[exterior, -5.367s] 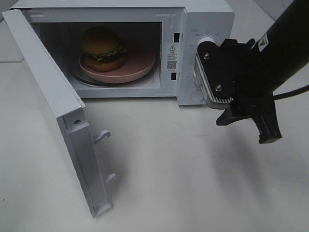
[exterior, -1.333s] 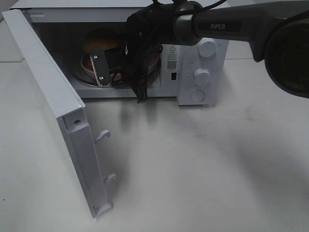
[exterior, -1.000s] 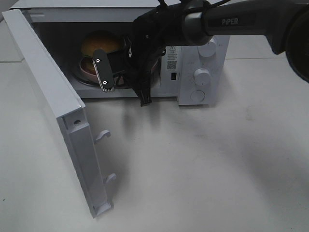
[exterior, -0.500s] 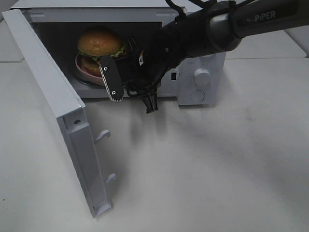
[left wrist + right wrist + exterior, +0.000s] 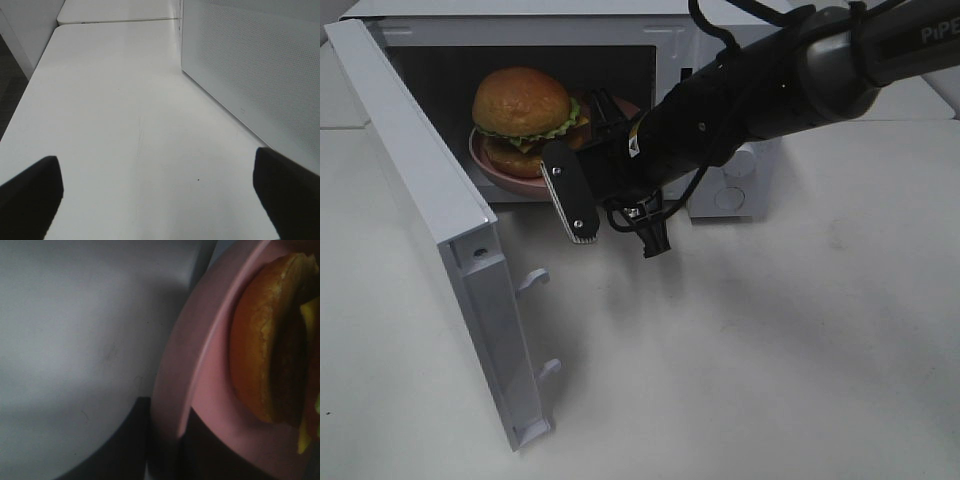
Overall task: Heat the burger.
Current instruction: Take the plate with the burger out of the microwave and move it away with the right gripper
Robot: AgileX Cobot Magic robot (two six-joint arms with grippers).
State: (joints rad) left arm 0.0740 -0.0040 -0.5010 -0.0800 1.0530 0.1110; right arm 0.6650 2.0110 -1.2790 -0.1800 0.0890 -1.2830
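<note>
The burger (image 5: 520, 105), a golden-brown bun with a green lettuce frill, sits on a round pink plate (image 5: 480, 152) in the mouth of the open microwave (image 5: 740, 30). My right gripper (image 5: 603, 135) reaches in from the right and is shut on the plate's rim. In the right wrist view its dark fingers (image 5: 125, 445) pinch the pink plate (image 5: 200, 355) at the edge, with the burger (image 5: 260, 350) just beyond. My left gripper (image 5: 160, 200) is open over bare table, its fingers (image 5: 30, 195) wide apart with nothing between them.
The microwave door (image 5: 420, 190) swings far out to the left front, latch hooks (image 5: 532, 282) sticking out. A control knob (image 5: 735, 165) shows partly behind my right arm. A perforated white panel (image 5: 250, 60) stands beside the left gripper. White table (image 5: 770, 350) lies in front.
My right gripper has drawn back toward the front of the microwave, bringing the plate and burger with it. The burger now sits nearer the opening and looks larger. The left arm has not moved.
</note>
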